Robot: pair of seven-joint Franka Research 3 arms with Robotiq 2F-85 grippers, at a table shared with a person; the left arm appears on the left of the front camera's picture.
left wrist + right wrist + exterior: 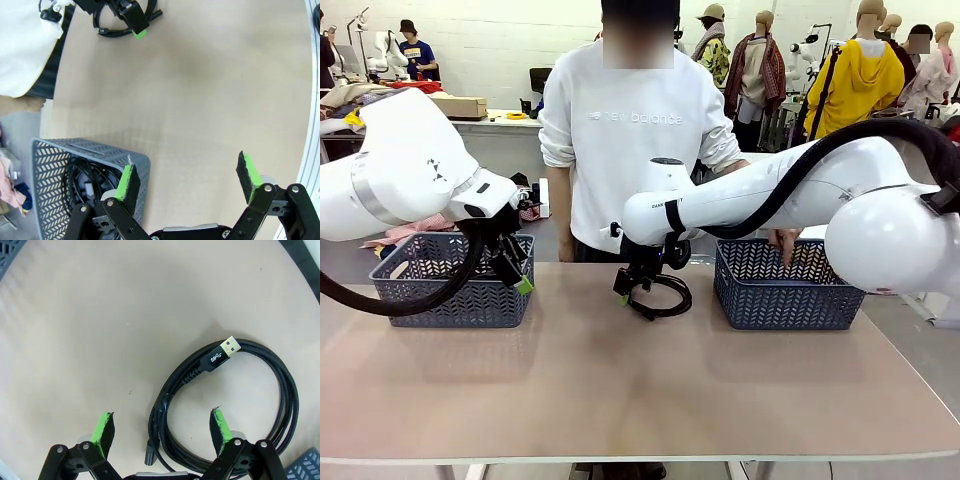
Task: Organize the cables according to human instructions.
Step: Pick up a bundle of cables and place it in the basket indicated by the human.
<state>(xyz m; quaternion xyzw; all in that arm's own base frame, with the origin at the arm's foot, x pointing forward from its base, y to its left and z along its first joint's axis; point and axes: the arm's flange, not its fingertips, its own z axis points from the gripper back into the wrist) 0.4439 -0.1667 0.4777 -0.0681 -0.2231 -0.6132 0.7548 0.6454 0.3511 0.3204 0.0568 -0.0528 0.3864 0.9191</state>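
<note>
Cable [225, 405] coiled flat on the surface, lower right of the right wrist frame, USB plug [223, 351] uppermost. Right gripper [162, 432] is spread wide and empty, one side of the coil between its fingers. Left gripper [187, 182] is wide open, empty, beside a basket [90, 155] holding cables. Coil judged light, limp, braided; best pinched across the bundled strands.

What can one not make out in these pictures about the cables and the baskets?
- Right basket, front view: its contents, hidden by its wall and the person's hand.
- Left basket, left wrist view: number of cords inside, cut off by the bottom edge and the left gripper.
- Coiled cable, right wrist view: its lower end, behind the right gripper.
</note>
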